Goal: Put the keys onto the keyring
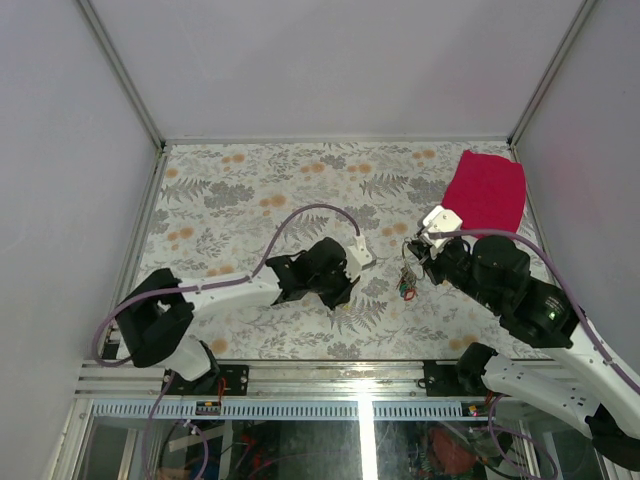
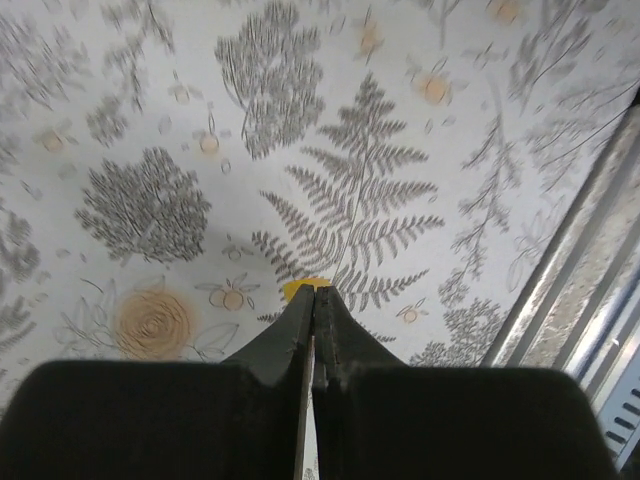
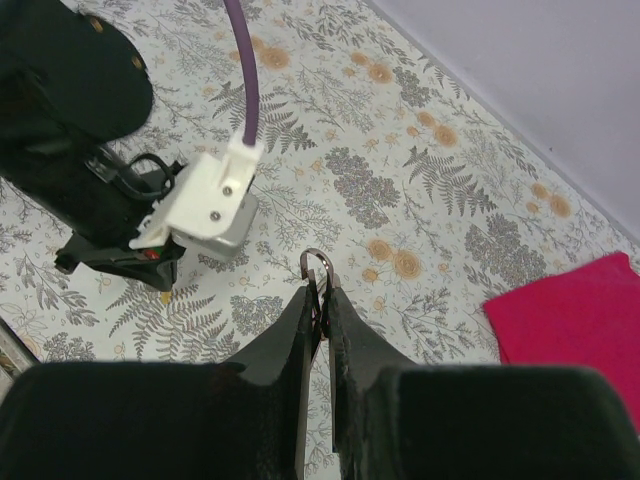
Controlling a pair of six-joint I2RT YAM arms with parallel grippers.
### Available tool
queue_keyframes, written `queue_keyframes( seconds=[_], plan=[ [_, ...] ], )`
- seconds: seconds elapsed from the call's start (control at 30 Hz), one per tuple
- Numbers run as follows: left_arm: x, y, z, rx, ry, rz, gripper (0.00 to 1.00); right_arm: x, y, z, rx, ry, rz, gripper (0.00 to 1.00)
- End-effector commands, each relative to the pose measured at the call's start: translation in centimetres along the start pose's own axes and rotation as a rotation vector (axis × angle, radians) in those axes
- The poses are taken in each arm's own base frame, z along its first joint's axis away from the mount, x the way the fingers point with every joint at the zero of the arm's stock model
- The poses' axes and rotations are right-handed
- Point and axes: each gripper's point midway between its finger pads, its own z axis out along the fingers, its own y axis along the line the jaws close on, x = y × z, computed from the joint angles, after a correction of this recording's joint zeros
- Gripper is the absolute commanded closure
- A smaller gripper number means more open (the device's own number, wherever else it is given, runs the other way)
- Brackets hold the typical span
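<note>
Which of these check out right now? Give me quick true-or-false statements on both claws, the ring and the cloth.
1. The right claw pinches a thin metal ring. True.
2. The left claw stands wide open. False: its fingers are pressed together.
3. A small yellow piece shows at the left claw's tips. True.
4. The red cloth lies beside the left arm. False: it lies in the far right corner, beyond the right arm.

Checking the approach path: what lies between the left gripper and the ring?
Only bare cloth, in the right wrist view: ring in the right gripper, yellow key in the left gripper.
</note>
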Motion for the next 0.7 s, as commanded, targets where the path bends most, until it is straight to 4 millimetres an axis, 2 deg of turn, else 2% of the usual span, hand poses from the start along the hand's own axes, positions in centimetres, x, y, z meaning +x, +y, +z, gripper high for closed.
queue_keyframes(
  seconds=[0.0,0.27,0.4,0.67],
  plan=[
    [2.4,0.2,1.2,0.022,0.119,-0.062,1.0,-2.3,-0.3,-0.1,0.011,-0.087,0.013,1.0],
    [1.4,1.3,5.0,0.048,0.125,-0.07,1.0,-2.2,-0.2,-0.3,0.002,-0.086,0.027,1.0],
    [0.7,1.7,5.6,0.045,0.094,-0.068,1.0,-2.2,-0.2,-0.5,0.002,-0.085,0.034,1.0],
    [0.4,2.2,5.0,0.03,0.077,-0.064,0.78,-1.8,-0.1,-0.2,0.002,-0.073,0.034,1.0]
  ],
)
